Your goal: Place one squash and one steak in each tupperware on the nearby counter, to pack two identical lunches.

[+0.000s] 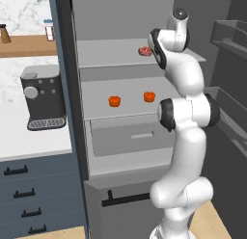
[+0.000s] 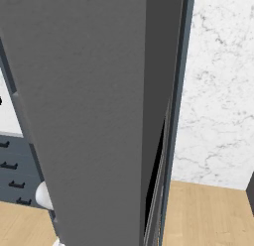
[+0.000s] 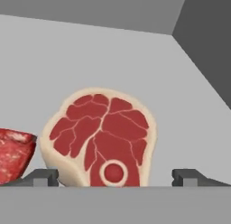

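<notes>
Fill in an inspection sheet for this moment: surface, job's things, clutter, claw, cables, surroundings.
Surface: grey fridge shelves; white counter to the left.
Job's things: two squashes on the middle shelf, apart; steak with cream edge on the upper shelf, a second red steak beside it; containers nothing seen.
Clutter: coffee machine on the counter.
Claw: claw open, fingers on either side of the cream-edged steak, not closed on it.
Cables: nothing seen.
Surroundings: wooden wall shelf, dark drawers, open fridge door.
</notes>
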